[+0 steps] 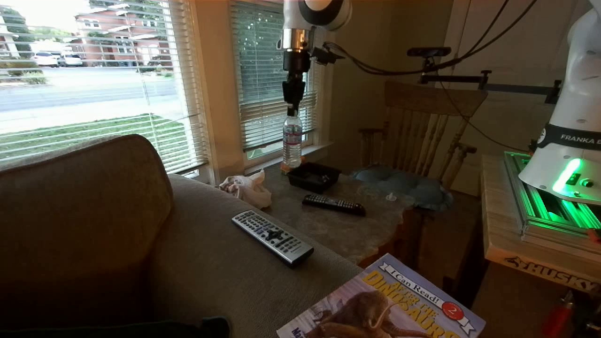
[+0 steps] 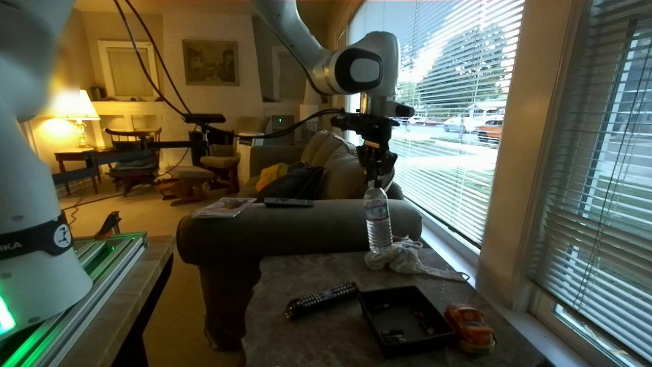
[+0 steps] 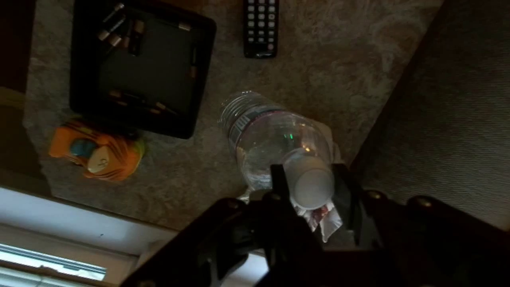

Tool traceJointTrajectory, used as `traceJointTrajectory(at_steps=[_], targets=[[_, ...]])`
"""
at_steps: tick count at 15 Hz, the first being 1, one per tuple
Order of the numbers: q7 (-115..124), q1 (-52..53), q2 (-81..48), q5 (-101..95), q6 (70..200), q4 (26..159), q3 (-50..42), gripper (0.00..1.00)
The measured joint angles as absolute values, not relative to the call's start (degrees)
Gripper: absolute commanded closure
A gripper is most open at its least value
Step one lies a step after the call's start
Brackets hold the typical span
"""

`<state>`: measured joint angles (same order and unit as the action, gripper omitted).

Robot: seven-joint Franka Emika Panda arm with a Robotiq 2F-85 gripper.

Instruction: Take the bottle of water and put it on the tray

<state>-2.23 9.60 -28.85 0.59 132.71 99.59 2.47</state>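
The clear bottle of water (image 1: 292, 141) hangs upright, or nearly so, from my gripper (image 1: 292, 112); it also shows in an exterior view (image 2: 378, 219). In the wrist view the bottle (image 3: 271, 139) has its white cap between my two fingers (image 3: 308, 179), which press on both sides. Its base looks raised above the table, beside the tray. The tray (image 1: 307, 184) is black and shallow and stands on the stone-look table, also seen in an exterior view (image 2: 407, 311). In the wrist view the tray (image 3: 159, 67) lies up and left of the bottle and holds several small batteries.
An orange toy car (image 2: 469, 326) stands against the tray. A black remote (image 1: 334, 205) lies on the table. A white crumpled bag (image 2: 402, 261) lies near the couch arm (image 2: 305, 229). The grey remote (image 1: 272, 237) and a book (image 1: 385, 305) lie on the arm. Window blinds stand close behind.
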Motion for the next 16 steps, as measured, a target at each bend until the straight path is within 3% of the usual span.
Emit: traceJointTrajectory(at_steps=[10,11,16], targets=[[2.4,5.4,-17.7,0.6,153.2,121.8,0.7,0.92],[2.8,5.2,-16.8,0.6,155.7,123.9,0.3,0.67],[2.8,4.9,-16.9,0.6,156.1,124.7,0.4,0.67]])
